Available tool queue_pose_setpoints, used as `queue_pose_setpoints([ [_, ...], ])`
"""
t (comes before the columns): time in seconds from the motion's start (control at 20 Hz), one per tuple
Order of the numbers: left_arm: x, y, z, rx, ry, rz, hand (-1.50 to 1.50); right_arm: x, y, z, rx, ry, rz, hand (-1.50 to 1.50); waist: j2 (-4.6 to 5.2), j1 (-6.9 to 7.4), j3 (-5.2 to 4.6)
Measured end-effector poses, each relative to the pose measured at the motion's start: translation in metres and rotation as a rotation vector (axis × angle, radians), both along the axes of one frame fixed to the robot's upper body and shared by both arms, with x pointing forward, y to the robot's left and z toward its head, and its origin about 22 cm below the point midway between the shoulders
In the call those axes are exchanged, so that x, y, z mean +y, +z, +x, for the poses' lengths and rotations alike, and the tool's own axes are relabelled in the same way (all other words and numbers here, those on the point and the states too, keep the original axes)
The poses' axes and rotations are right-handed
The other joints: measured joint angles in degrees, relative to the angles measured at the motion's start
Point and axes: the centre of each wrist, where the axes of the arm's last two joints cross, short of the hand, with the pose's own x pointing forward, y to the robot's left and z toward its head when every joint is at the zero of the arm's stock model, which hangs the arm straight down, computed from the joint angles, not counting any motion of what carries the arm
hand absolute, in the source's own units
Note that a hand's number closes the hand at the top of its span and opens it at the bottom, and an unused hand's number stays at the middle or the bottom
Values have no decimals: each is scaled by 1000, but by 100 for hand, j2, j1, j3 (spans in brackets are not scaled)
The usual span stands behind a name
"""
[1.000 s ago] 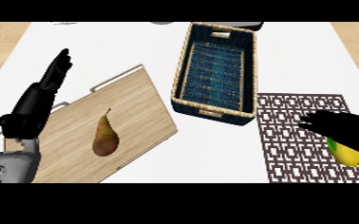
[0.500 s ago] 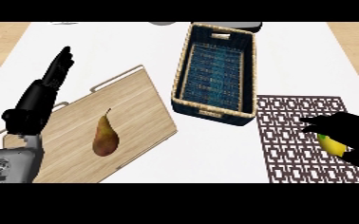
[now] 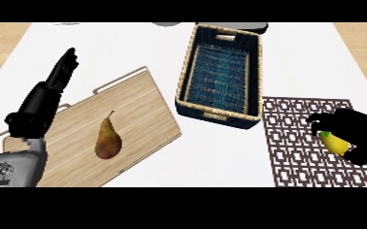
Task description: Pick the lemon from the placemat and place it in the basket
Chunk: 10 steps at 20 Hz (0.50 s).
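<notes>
The basket point(image 3: 219, 75) at twelve o'clock holds nothing. At four o'clock, the right hand point(image 3: 346, 128) is clamped on the lemon point(image 3: 335, 142) over the placemat point(image 3: 297, 145). The left hand point(image 3: 44, 99) rests with fingers apart at nine o'clock.

No text, label, brand, number or sign can be read anywhere.

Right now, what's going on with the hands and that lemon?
Right hand curled round lemon, over placemat. Left hand open, resting at left. Basket holds nothing. Nothing between hand and basket.
</notes>
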Motion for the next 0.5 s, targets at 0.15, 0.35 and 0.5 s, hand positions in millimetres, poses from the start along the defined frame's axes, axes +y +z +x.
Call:
queue_pose_setpoints([
  [0.15, 2, 2, 0, -3, 4, 4, 0, -18, 11, 9, -59, -241, 34, 150, 46, 2, 49],
  [0.35, 4, 0, 1, 3, 5, 4, 0, -40, 34, 23, -178, -560, 85, 150, 82, 9, 77],
  [0.5, 0, 4, 4, 3, -2, 3, 0, -43, 49, 37, -285, -690, 111, 150, 91, 26, 89],
])
